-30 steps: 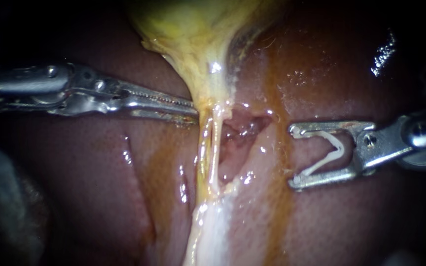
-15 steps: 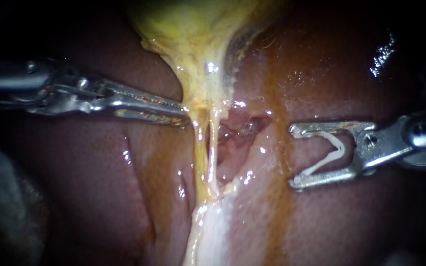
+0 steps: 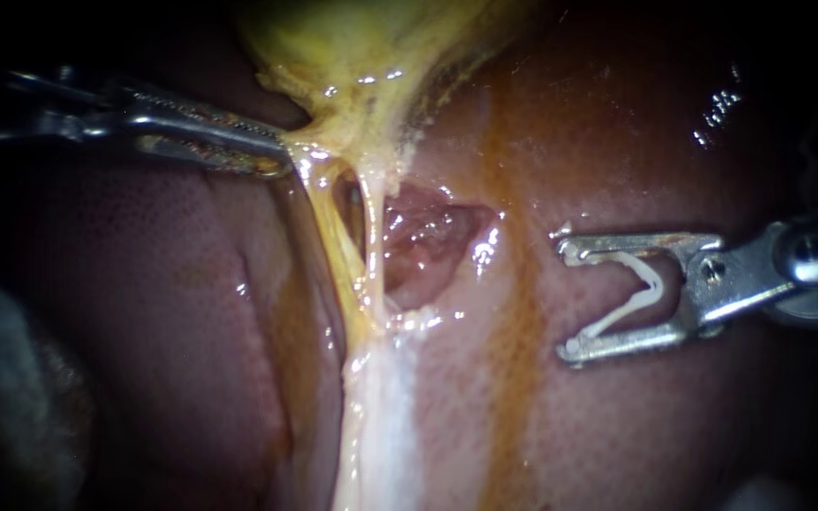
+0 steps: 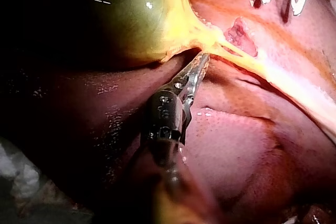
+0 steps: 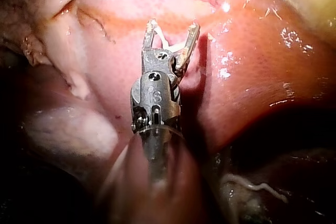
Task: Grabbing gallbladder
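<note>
Gallbladder (image 3: 371,57) neck sits clamped in left instrument's end effector (image 3: 281,159) (tissue taut); right instrument's end effector (image 3: 568,301) stands wide, holding a white clip (image 3: 650,284).

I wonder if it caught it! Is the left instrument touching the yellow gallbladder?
Touching. The endoscope view shows the left instrument closed on the gallbladder at its stretched neck.

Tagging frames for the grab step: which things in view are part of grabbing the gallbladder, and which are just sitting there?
In the job:
gallbladder
left instrument, gripping the gallbladder's yellow neck

Just there:
right instrument, off to the side, holding a white clip
liver
raw pocket beside the stretched strands
</note>
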Motion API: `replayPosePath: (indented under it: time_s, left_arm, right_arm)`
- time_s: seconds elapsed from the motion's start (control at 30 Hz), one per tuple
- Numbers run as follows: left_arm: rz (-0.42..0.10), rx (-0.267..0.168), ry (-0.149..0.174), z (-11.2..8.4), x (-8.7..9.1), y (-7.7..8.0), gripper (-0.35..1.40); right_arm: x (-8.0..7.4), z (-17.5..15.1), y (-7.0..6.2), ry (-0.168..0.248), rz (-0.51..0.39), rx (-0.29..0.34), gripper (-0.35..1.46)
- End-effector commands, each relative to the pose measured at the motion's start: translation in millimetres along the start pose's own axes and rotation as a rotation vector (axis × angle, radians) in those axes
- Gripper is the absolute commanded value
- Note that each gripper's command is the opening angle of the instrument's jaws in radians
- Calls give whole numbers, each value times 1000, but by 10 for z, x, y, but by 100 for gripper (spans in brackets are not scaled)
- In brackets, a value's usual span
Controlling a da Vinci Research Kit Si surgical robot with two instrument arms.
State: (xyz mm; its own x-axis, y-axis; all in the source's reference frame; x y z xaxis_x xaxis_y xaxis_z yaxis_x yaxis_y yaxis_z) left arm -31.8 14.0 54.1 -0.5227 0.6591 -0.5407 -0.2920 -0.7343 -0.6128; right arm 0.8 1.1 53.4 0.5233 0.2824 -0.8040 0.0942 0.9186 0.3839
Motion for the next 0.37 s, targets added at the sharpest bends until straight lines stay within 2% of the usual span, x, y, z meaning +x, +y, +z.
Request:
replayPosePath:
  time_s: [0.03,0.37]
  left_arm:
    - [0,0,0,0,0,0,-35]
    - [1,0,0,0,0,0,-35]
  right_arm:
    - [0,0,0,0,0,0,50]
    - [0,0,0,0,0,0,50]
